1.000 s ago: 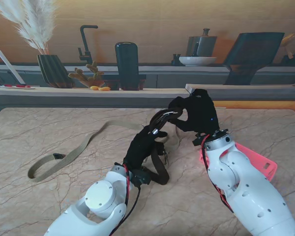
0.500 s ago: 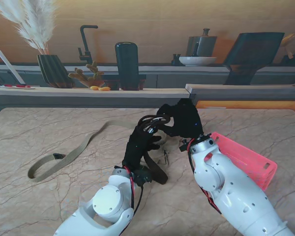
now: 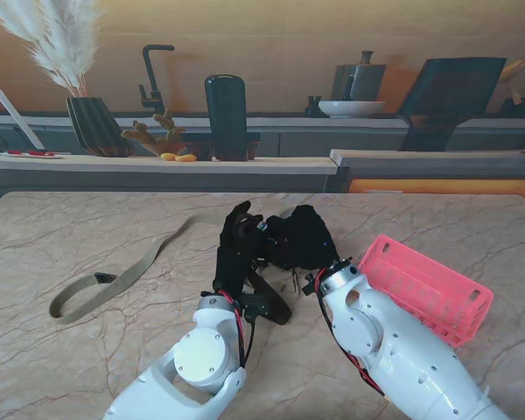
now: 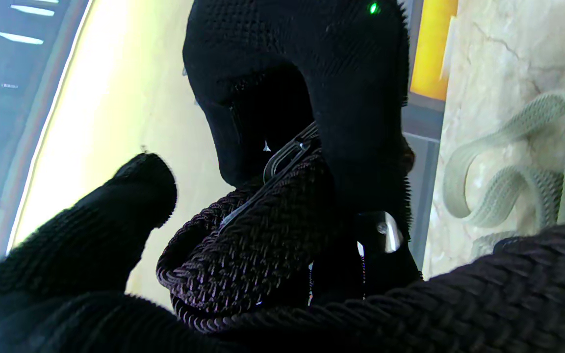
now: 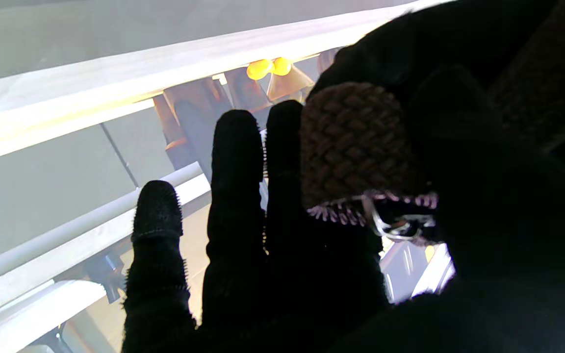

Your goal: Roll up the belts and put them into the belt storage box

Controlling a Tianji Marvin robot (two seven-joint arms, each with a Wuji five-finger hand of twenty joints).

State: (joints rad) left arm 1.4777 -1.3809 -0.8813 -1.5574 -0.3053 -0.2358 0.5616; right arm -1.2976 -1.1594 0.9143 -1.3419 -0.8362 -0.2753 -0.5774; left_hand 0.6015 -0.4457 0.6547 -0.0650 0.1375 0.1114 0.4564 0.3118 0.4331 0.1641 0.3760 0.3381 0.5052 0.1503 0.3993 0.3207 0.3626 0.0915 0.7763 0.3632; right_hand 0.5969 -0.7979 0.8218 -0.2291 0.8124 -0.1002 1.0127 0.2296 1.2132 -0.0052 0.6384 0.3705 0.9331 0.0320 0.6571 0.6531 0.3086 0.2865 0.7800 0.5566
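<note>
Left wrist view: dark braided belt (image 4: 263, 235), part-rolled, right hand's fingers (image 4: 312, 98) clamped on it.

Most of the dark belt (image 3: 271, 293) behind both hands, its buckle barely visible.

Both arms glossy white w/ rounded joint housings; red + black cables run at wrists. Left hand (image 3: 236, 248) & right hand (image 3: 299, 238) in black knit gloves; green LED on right.
</note>
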